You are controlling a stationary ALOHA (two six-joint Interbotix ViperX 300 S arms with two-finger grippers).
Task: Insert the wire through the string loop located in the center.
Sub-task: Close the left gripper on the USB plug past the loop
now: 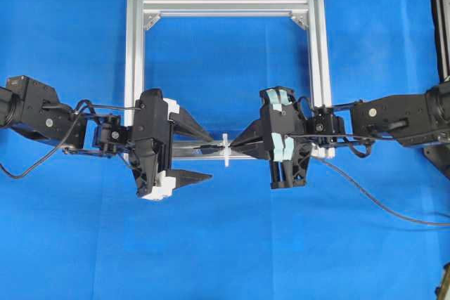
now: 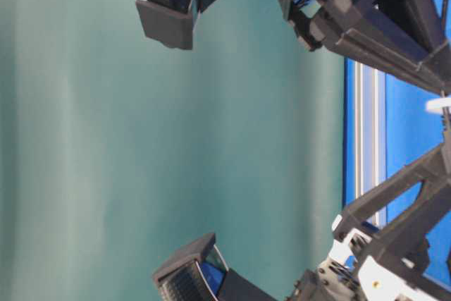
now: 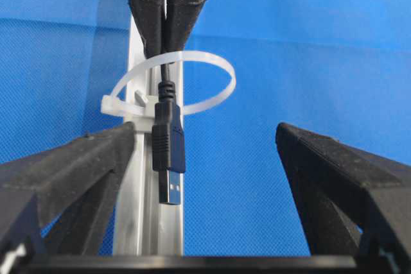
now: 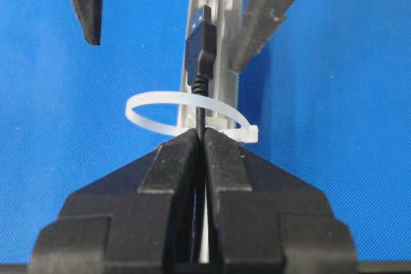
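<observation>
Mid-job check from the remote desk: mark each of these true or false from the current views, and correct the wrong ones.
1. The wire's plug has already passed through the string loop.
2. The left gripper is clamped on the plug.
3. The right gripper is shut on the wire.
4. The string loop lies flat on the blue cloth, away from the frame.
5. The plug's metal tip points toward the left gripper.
1. True. The plug of the wire sits past the string loop.
2. False. The left gripper is open, its fingers on either side of the plug without touching it.
3. True. The right gripper pinches the wire just behind the loop.
4. False. It stands on the silver frame bar.
5. True.
</observation>
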